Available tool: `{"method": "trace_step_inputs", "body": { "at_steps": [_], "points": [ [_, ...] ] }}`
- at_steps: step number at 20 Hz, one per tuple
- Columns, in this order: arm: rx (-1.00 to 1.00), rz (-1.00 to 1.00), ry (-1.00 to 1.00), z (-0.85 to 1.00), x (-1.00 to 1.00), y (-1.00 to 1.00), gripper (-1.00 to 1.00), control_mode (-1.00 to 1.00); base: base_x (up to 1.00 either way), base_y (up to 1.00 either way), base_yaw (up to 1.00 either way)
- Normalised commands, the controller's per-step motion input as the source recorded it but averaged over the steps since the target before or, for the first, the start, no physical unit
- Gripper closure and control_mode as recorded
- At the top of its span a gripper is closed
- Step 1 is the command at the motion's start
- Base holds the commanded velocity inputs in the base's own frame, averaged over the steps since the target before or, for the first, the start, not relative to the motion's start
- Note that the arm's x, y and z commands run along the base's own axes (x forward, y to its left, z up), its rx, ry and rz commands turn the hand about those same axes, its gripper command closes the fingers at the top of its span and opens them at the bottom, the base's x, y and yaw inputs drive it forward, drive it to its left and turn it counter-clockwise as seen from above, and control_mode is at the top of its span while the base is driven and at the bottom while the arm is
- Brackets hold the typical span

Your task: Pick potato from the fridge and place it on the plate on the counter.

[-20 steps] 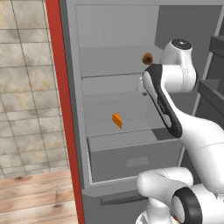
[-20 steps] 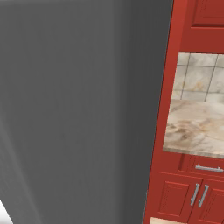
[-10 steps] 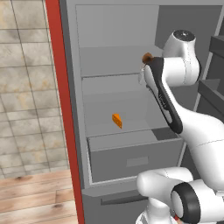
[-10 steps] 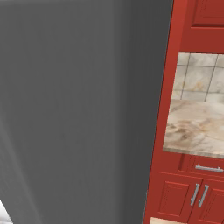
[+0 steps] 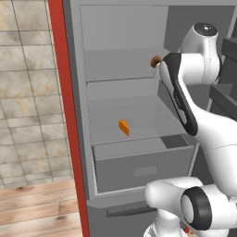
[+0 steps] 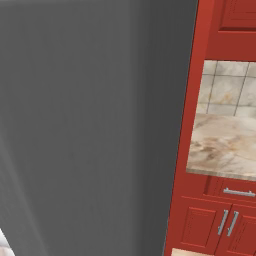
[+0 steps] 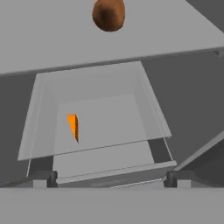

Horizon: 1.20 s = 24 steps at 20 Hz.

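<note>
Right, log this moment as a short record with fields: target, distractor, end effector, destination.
target: potato on an upper fridge shelf, untouched
distractor: orange wedge on the shelf below, above the grey drawer
end effector: open, holding nothing, short of the potato
destination: counter beside the fridge, over red cabinet doors; plate not visible
</note>
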Motion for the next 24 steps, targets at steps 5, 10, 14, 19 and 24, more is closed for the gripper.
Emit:
{"method": "trace_step_inputs", "body": {
  "at_steps": [5,10,14,19,24],
  "points": [
    [0.0,-0.01,-0.17,0.0,0.25,-0.08,-1.0,-1.0,0.0,0.0,0.0],
    [0.01,0.0,-0.09,0.0,0.33,-0.11,-1.0,-1.0,0.0,0.0,0.0],
    [0.03,0.0,-0.02,0.01,0.37,-0.13,-1.0,-1.0,0.0,0.0,0.0],
    [0.03,0.0,-0.01,0.13,0.37,-0.09,-1.0,-1.0,0.0,0.0,0.0],
    [0.01,0.0,-0.02,0.15,0.32,-0.02,-1.0,-1.0,0.0,0.0,0.0]
  ]
}}
